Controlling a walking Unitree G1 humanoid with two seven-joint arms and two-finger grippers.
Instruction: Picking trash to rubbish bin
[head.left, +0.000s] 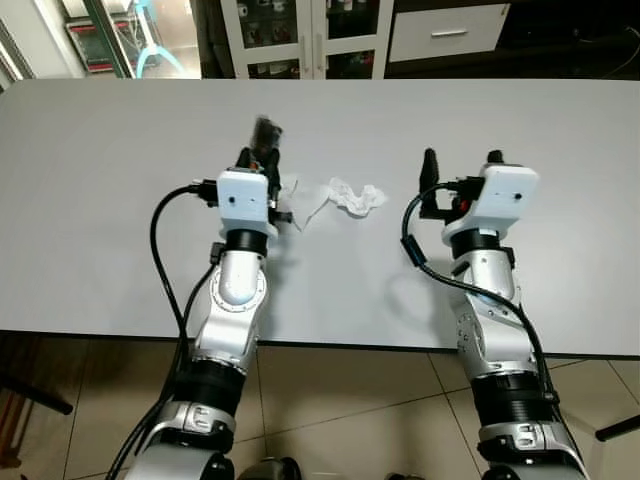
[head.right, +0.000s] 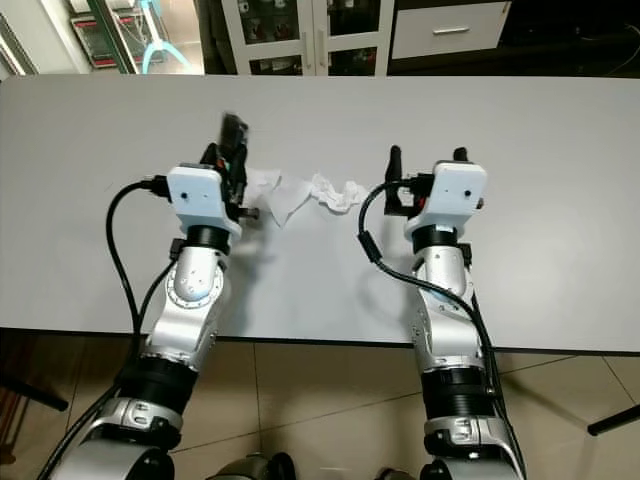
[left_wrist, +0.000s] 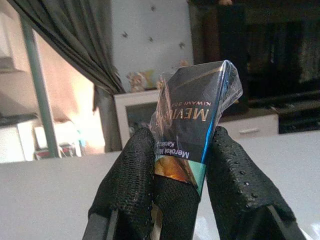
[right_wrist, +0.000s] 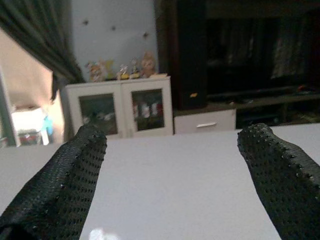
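A dark blue cigarette pack (left_wrist: 192, 127) in crinkled plastic wrap sits pinched between the two black fingers of my left gripper (head.left: 262, 150), lifted above the white table (head.left: 100, 200); in the left eye view the pack (head.left: 266, 131) is a blurred dark shape. Crumpled white tissue (head.left: 355, 195) lies on the table just right of that gripper, with another piece (head.left: 303, 205) beside it. My right gripper (head.left: 462, 168) stands open to the right of the tissue, nothing between its fingers (right_wrist: 65, 180).
Beyond the table's far edge stand a white glass-door cabinet (head.left: 300, 35) and a white drawer unit (head.left: 450, 30). Tiled floor (head.left: 350, 400) shows below the table's near edge. A dark chair leg (head.left: 35, 395) is at lower left.
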